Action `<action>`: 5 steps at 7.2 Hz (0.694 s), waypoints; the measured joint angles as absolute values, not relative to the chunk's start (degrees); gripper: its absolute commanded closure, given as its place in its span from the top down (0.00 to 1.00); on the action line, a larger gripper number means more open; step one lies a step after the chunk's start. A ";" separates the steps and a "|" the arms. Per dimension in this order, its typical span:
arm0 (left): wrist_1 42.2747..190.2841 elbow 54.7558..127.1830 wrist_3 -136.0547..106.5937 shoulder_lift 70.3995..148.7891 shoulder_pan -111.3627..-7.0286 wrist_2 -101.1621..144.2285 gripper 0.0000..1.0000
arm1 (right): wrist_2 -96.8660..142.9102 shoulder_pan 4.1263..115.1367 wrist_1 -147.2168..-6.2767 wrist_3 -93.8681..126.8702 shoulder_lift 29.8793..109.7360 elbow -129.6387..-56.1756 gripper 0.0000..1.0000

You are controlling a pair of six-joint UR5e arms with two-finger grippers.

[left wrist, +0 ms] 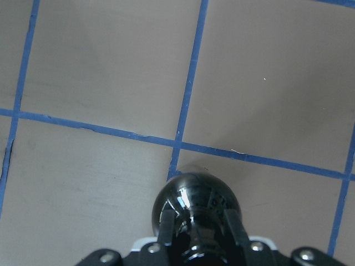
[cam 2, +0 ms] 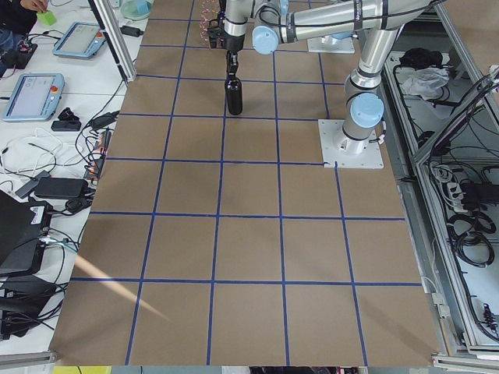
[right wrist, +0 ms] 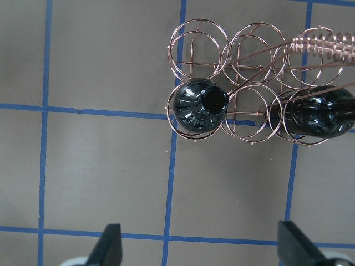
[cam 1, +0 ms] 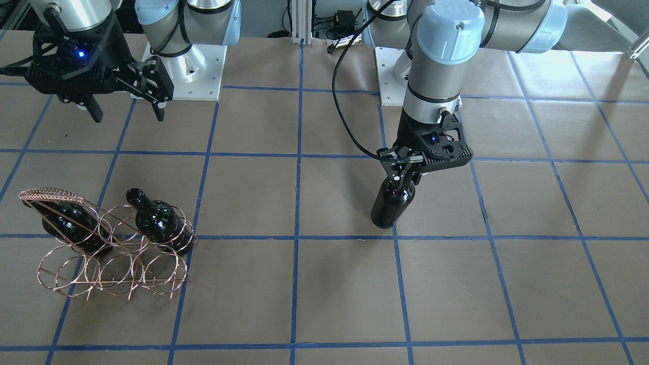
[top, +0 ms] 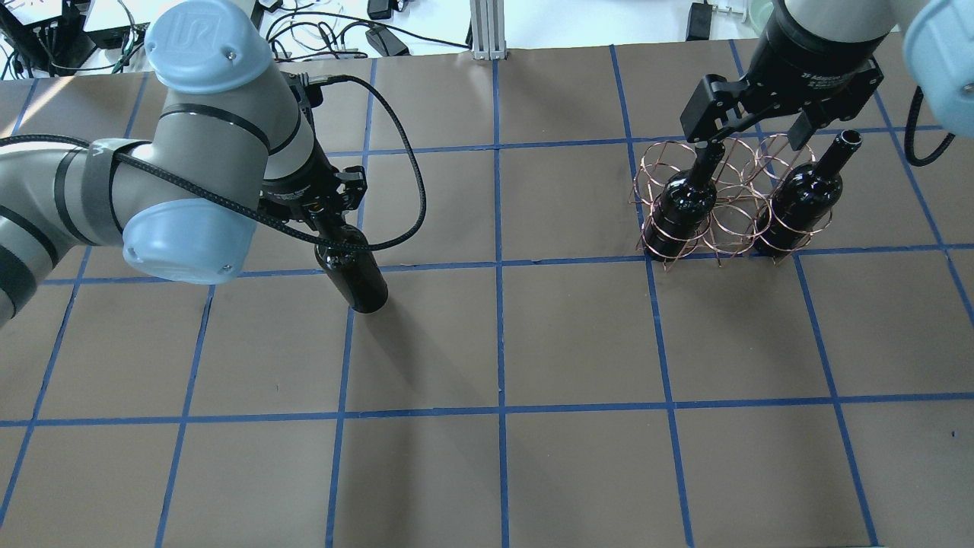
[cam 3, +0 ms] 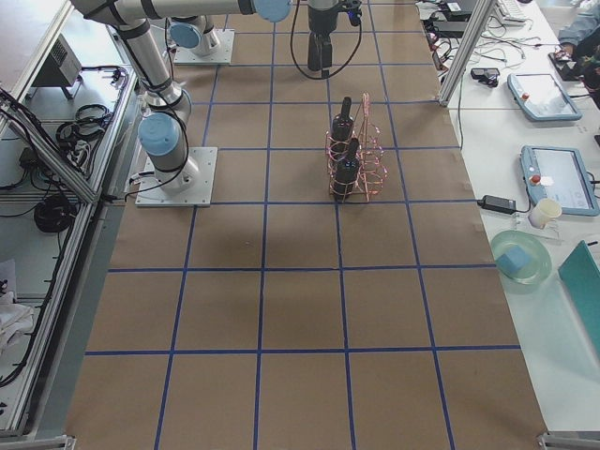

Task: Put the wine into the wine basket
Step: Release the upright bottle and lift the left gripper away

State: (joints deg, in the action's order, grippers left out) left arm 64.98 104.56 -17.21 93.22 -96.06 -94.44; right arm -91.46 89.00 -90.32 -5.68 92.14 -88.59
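My left gripper [cam 1: 403, 175] is shut on the neck of a glossy black wine bottle [cam 1: 391, 205] and holds it upright, its base at or just above the table. The left wrist view shows the fingers [left wrist: 166, 221] clamped on that bottle [left wrist: 194, 197]. The copper wire wine basket [cam 1: 50, 194] stands at the robot's right with two black bottles [cam 1: 71, 220] [cam 1: 159, 220] in its back-row end rings. The ring between them is empty. My right gripper [cam 1: 129, 114] is open and empty, hovering above and behind the basket [top: 729, 228]. The right wrist view looks down on the basket [right wrist: 324, 41].
The table is brown paper with a grid of blue tape lines [top: 498, 262]. The two arm bases [cam 1: 190, 71] stand at the robot's edge. Tablets and cables lie on a bench along the table edge opposite the robot.
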 measured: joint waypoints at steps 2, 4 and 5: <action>65.03 104.81 -18.30 93.48 -96.56 -94.26 0.32 | -91.25 89.13 -89.84 -5.45 92.17 -88.59 1.00; 65.04 104.70 -18.28 93.69 -96.64 -94.31 1.00 | -91.63 89.28 -89.98 -5.47 92.25 -88.61 1.00; 64.95 104.27 -17.99 93.65 -96.55 -94.45 1.00 | -91.68 89.34 -89.99 -5.45 92.32 -88.64 1.00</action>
State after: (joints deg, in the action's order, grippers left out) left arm 64.95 104.27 -17.99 93.65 -96.55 -94.45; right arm -91.68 89.34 -89.99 -5.45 92.32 -88.64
